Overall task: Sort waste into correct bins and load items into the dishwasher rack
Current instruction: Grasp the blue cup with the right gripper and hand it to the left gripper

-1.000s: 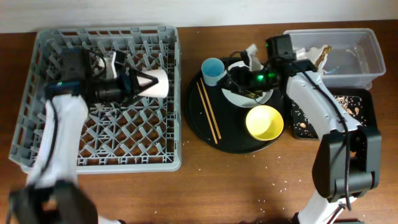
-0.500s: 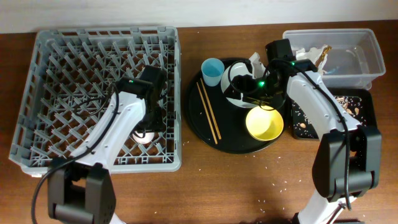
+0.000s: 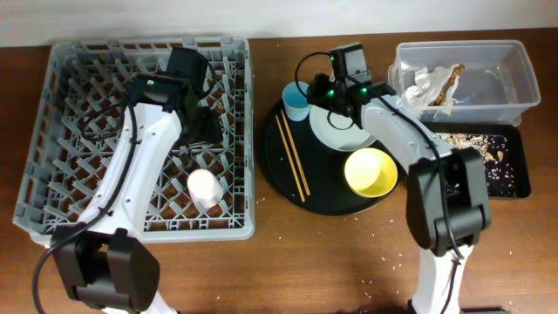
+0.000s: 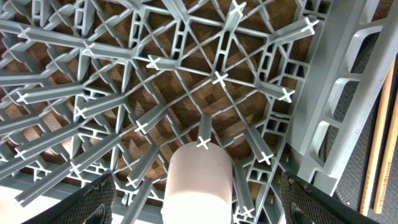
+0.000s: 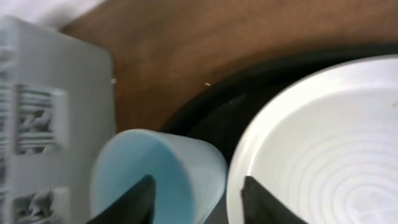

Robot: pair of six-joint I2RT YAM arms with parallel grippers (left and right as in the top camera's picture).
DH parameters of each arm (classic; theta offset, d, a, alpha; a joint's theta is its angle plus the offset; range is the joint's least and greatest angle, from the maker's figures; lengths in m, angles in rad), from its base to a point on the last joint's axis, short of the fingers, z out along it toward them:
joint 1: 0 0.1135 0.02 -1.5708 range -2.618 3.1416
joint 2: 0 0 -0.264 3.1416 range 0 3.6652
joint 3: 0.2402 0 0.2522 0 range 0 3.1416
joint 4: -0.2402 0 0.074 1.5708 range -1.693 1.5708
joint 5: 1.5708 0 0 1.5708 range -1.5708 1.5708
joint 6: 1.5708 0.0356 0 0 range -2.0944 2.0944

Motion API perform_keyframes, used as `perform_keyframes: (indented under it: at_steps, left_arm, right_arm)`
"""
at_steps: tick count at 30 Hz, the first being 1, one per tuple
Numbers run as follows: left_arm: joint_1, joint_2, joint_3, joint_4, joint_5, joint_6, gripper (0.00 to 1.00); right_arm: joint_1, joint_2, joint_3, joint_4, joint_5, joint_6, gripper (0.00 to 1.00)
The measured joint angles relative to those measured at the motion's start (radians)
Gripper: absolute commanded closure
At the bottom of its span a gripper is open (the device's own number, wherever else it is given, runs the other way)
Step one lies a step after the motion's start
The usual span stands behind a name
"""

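The small pink cup (image 3: 202,187) stands upside down in the grey dishwasher rack (image 3: 139,228). My left gripper (image 3: 202,131) is open just beyond it; in the left wrist view the cup (image 4: 198,180) sits between the spread fingers (image 4: 199,208). My right gripper (image 3: 321,94) is closing on the light-blue cup (image 3: 296,96) on the round black tray (image 3: 323,199). In the right wrist view the fingers (image 5: 198,186) straddle the cup's (image 5: 168,168) near wall, next to the white plate (image 5: 323,149). The plate (image 3: 344,133), yellow bowl (image 3: 370,172) and chopsticks (image 3: 292,157) lie on that tray.
The clear tub (image 3: 514,87) at the back right holds white napkins (image 3: 420,85) and a gold-brown wrapper (image 3: 449,77). The shallow black tray (image 3: 488,174) in front of it holds food scraps. Crumbs dot the wooden table. The chopsticks (image 4: 379,155) show beside the rack wall.
My left gripper let go of the pink cup in the rack and drew back toward the far side. My right gripper moved from the plate to the light-blue cup.
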Motion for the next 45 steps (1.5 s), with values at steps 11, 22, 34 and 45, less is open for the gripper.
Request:
perform_keyframes:
  at_steps: [11,22,34,45]
  left_arm:
    - [0.023,0.0,0.0,0.008,0.178,0.072,0.13]
    - [0.248,0.05,-0.004,0.047,1.376,0.627,0.01]
    - [0.249,0.115,-0.013,0.057,1.586,0.639,0.02]
    - [0.25,0.123,-0.015,0.045,1.609,0.641,0.35]
  right_arm:
    - [-0.085,0.006,0.014,-0.15,-0.457,-0.122,0.96]
    - [-0.033,-0.053,0.006,0.002,-1.167,-0.219,0.96]
    - [0.022,-0.056,-0.001,0.32,-1.152,0.041,0.96]
    - [0.09,-0.062,-0.001,0.401,-1.062,0.159,0.96]
